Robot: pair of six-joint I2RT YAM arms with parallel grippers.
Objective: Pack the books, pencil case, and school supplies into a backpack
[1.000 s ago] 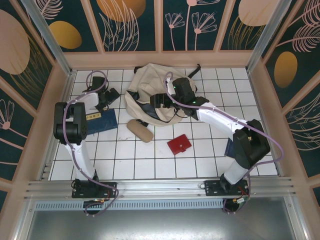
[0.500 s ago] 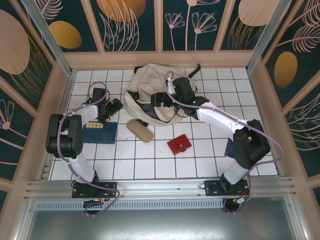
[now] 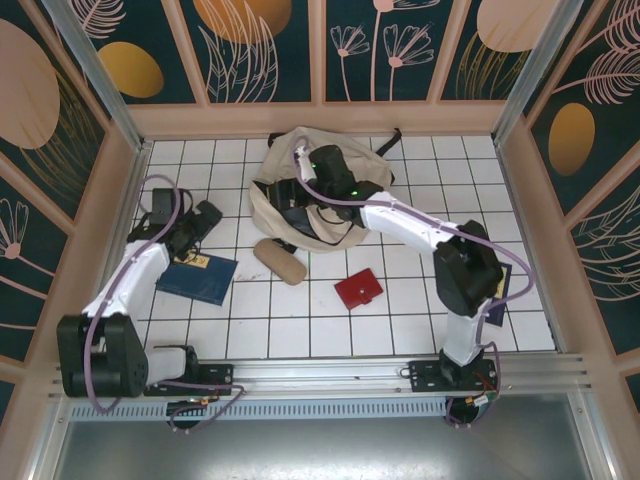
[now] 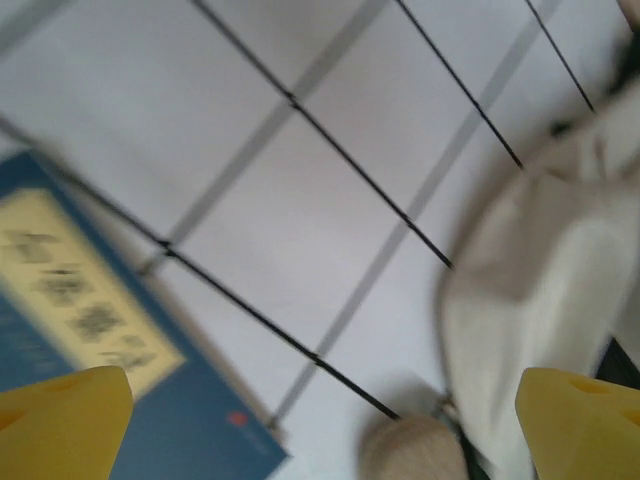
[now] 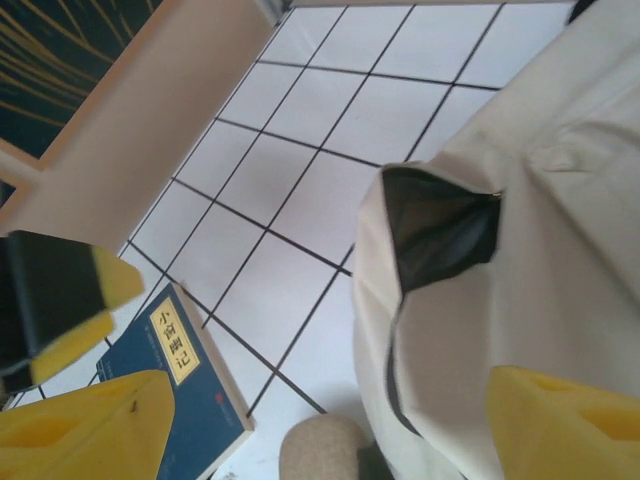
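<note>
The cream backpack [image 3: 320,200] lies at the back middle, its dark opening [image 5: 440,225] gaping toward the left. My right gripper [image 3: 298,210] hovers over its left side, open and holding nothing [image 5: 325,430]. One navy book [image 3: 198,277] with a pale yellow label [image 5: 175,342] lies flat on the tiles at left. My left gripper [image 3: 205,218] hangs just beyond it, open and empty [image 4: 320,425]. The tan pencil case [image 3: 280,261] lies in front of the backpack, between book and bag [image 4: 415,450]. The red square case [image 3: 358,289] rests near the middle.
A dark navy flat thing [image 3: 497,305] peeks out beside the right arm's elbow. Wooden walls [image 3: 130,160] close in the tiled floor on three sides. Black straps [image 3: 392,135] trail behind the backpack. Bare tiles [image 3: 300,325] lie along the near side.
The left arm's elbow swung out toward the near left. The book now lies nearer and tilted. My right gripper moved left across the backpack.
</note>
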